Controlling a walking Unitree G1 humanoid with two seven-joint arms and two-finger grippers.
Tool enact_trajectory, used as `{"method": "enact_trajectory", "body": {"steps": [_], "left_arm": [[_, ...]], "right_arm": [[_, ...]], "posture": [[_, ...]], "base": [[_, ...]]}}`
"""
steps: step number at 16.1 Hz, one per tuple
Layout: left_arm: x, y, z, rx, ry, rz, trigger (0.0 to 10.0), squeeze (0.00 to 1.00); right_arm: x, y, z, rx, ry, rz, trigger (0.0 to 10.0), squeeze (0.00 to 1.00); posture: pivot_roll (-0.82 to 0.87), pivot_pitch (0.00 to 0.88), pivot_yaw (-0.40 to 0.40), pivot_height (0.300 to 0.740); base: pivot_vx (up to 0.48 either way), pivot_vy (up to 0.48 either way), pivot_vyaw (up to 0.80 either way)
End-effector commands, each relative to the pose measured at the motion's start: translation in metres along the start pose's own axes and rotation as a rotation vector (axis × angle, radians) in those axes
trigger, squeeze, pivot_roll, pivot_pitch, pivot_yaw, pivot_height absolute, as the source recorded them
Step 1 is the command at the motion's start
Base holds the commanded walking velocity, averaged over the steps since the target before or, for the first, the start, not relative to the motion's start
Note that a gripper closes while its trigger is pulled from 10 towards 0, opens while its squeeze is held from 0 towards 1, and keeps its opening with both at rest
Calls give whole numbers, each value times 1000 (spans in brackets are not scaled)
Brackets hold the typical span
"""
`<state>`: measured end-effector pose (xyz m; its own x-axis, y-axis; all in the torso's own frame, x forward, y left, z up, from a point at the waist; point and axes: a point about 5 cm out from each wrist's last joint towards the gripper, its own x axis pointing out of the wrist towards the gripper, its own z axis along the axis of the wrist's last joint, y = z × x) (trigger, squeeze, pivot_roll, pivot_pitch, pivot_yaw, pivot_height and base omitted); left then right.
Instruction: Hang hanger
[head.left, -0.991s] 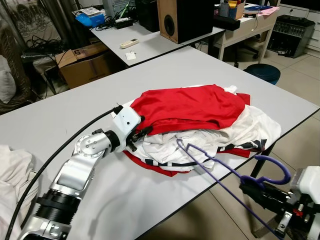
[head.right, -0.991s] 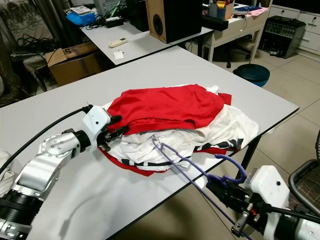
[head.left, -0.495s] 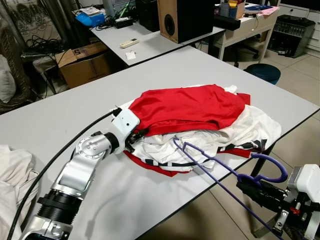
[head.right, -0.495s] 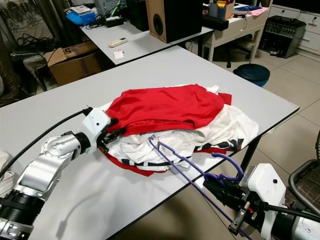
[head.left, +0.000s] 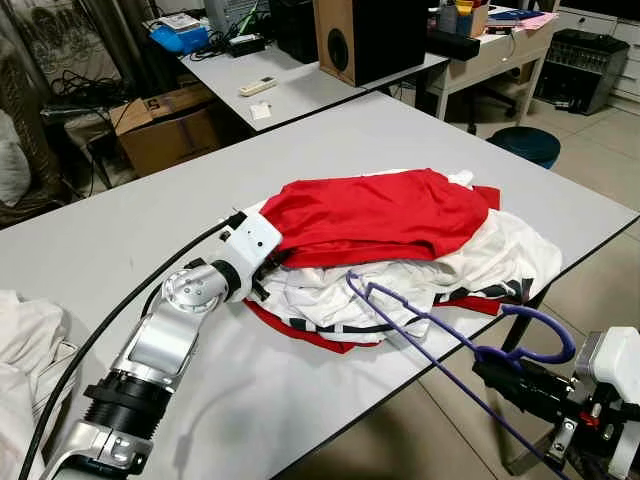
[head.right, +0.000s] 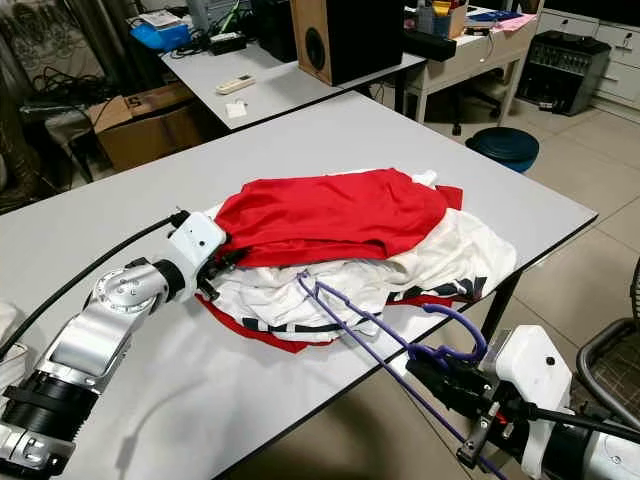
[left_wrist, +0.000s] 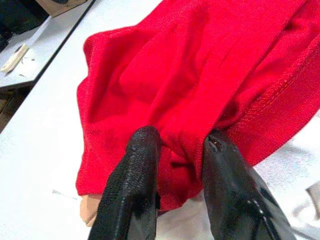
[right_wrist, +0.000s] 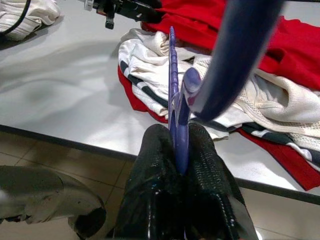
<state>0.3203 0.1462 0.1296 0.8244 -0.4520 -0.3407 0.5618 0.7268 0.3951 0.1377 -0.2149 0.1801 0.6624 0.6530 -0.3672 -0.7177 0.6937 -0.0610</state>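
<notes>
A purple hanger (head.left: 440, 335) reaches from off the table's front edge onto a pile of clothes; its hook (head.left: 540, 335) curls beside my right gripper (head.left: 495, 372). That gripper is shut on the hanger's stem (right_wrist: 178, 145), below the table's front right edge. A red shirt (head.left: 380, 215) lies on top of the white and striped clothes (head.left: 400, 280) on the grey table (head.left: 150, 225). My left gripper (head.left: 268, 268) is at the pile's left side, its fingers (left_wrist: 135, 185) pinching a fold of the red shirt (left_wrist: 200, 75).
A white cloth heap (head.left: 20, 350) lies at the table's near left. Behind stand a second table with a speaker (head.left: 365, 35), a cardboard box (head.left: 170, 120) and a blue stool (head.left: 525, 145). Bare tabletop lies left of and behind the pile.
My left gripper has pushed a little further into the red shirt's edge and closed on it. The right gripper with the hanger has stayed nearly still.
</notes>
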Motion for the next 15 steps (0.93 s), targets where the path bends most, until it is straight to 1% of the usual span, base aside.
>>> {"method": "enact_trajectory", "body": {"steps": [1, 2, 3, 4, 7, 8, 9, 10, 11, 12, 14, 15], "left_arm": [[-2, 10, -2, 8, 28, 37, 3294, 0], [-2, 10, -2, 6, 27, 36, 1765, 0], [-1, 10, -2, 5, 27, 35, 1765, 0], [-1, 10, -2, 2, 23, 32, 0, 0], [1, 8, 2, -1, -6, 35, 0, 0], [2, 9, 8, -16, -40, 44, 0, 0], [2, 14, 21, -44, -116, 69, 0, 0], [1, 17, 33, -79, -187, 81, 0, 0], [0, 21, 44, -96, -244, 94, 0, 0], [0, 23, 49, -98, -267, 99, 0, 0], [-4, 32, 68, -91, -362, 134, 0, 0], [-4, 33, 70, -82, -375, 135, 0, 0]], "right_arm": [[1, 1, 3, -8, -3, 12, 10000, 0], [1, 1, 3, -8, -3, 12, 10000, 0], [1, 1, 3, -8, -3, 12, 10000, 0], [2, 0, 3, -9, -5, 12, 10000, 0], [2, 0, 4, -8, -15, 10, 10000, 0], [1, 0, 8, 2, -57, 0, 10000, 0], [-1, 0, 18, 19, -133, -9, 10000, 0], [-2, 0, 24, 27, -176, -8, 10000, 0], [-1, 1, 28, 37, -209, -4, 10000, 0], [-1, 2, 29, 42, -221, -1, 10000, 0], [2, 1, 29, 54, -232, -13, 10000, 0], [3, 1, 28, 59, -233, -15, 10000, 0]], "posture": [[-133, 0, 131, 740], [-133, 0, 130, 740], [-133, 0, 130, 740], [-134, 0, 131, 740], [-136, 0, 134, 740], [-139, 0, 137, 740], [-143, 0, 141, 740], [-145, 0, 143, 740], [-145, 0, 144, 740], [-146, 0, 144, 740], [-146, 0, 149, 740], [-145, 0, 149, 740]], "base": [[0, 0, 0], [0, 0, 0], [0, 0, 0], [0, 0, 0], [0, 0, 0], [0, 0, 0], [0, 0, 0], [0, 0, 0], [0, 0, 0], [0, 0, 0], [0, 0, 0], [0, 0, 0]]}}
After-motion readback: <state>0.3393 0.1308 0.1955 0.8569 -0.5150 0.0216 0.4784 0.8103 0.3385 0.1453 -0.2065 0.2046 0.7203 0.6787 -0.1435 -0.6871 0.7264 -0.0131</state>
